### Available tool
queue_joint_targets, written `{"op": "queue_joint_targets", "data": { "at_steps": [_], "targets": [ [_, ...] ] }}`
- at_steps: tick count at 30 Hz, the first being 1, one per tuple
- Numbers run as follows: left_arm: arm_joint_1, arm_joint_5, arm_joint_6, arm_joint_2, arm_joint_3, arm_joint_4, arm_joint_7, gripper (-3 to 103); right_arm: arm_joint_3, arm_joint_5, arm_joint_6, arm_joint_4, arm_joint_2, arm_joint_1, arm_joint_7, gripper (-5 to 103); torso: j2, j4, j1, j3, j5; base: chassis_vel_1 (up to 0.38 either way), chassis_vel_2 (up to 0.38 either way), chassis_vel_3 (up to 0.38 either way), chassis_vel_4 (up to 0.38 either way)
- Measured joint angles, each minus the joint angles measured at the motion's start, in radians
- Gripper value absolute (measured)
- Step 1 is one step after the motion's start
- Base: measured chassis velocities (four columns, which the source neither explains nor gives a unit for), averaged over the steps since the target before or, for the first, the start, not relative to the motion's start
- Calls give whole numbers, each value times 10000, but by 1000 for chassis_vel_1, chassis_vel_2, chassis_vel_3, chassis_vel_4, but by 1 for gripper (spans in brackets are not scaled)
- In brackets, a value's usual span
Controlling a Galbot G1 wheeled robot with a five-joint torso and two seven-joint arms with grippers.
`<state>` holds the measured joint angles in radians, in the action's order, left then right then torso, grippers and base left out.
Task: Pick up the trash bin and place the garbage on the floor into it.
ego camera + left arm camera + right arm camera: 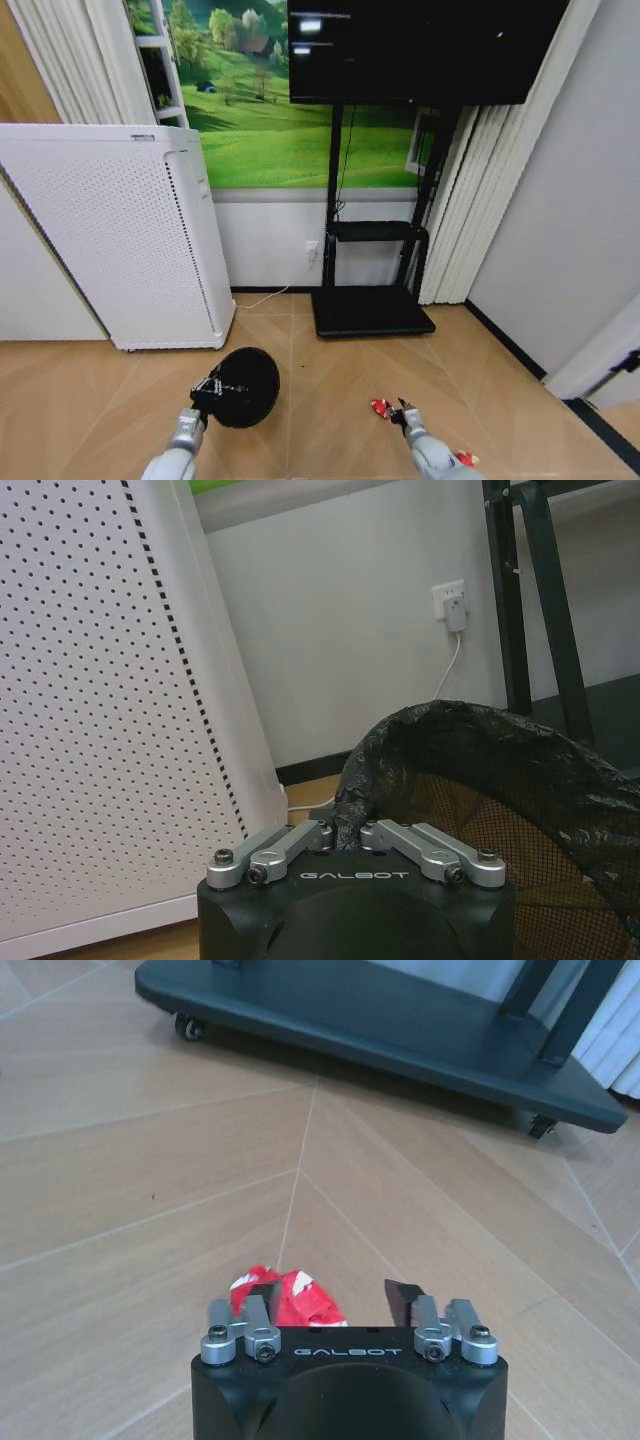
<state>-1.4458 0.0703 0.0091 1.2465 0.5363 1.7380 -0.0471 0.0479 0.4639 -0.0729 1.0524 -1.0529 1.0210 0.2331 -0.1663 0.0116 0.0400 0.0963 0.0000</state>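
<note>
Black bin liner is pinched in the left hand (348, 832), gripping the trash bin (245, 385) rim; the right hand (332, 1298), fingers apart, hovers over a red-and-white wrapper (290, 1296) at its ten o'clock.

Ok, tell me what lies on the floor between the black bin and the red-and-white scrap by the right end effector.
In the head view, only bare wooden parquet floor separates the black round bin from the red-and-white scrap.

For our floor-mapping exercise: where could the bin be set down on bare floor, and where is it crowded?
Bare parquet lies between the trash bin and the red-and-white scrap. Crowded: around the right gripper, and beside the white perforated appliance.
</note>
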Motion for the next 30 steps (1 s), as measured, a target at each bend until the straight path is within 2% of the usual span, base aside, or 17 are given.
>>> {"op": "queue_joint_targets", "data": {
  "at_steps": [1,3,4,6,7,9,10,12,20,30],
  "targets": [
    [0,0,0,0,0,0,0,7,0,0,0,0,0,0,0,60,0,0,0,0,0,0,0,0,0],
    [2,2,-29,5,11,-62,0,7,190,-123,109,-314,-143,-133,-35,71,0,1,0,0,-1,0,0,0,0],
    [2,2,-29,5,11,-62,0,7,190,-123,109,-314,-143,-133,-35,71,0,1,0,0,-1,0,0,0,0],
    [2,2,-60,23,22,-115,4,7,335,-262,214,-668,-425,-267,-59,82,0,0,0,0,-1,0,0,0,0],
    [2,2,-60,23,22,-115,4,7,335,-262,214,-668,-425,-267,-59,82,0,0,0,0,-1,0,0,0,0],
    [9,2,-69,28,30,-150,9,7,465,-422,282,-942,-685,-387,-91,93,1,0,0,0,-1,0,0,0,0],
    [9,2,-69,28,30,-150,9,7,465,-422,282,-942,-685,-387,-91,93,1,0,0,0,-1,0,0,0,0],
    [26,3,-73,33,33,-170,11,7,552,-709,448,-1303,-988,-527,-142,99,0,1,0,0,-1,0,0,0,0],
    [17,10,-142,28,90,-262,17,7,518,-1293,837,-2525,-1799,-1010,-177,100,0,-1,0,0,0,0,0,0,0],
    [-60,12,-227,33,148,-288,22,7,324,-1736,915,-3346,-1998,-1323,-9,100,0,0,0,0,-1,0,0,0,0]
  ]
}}
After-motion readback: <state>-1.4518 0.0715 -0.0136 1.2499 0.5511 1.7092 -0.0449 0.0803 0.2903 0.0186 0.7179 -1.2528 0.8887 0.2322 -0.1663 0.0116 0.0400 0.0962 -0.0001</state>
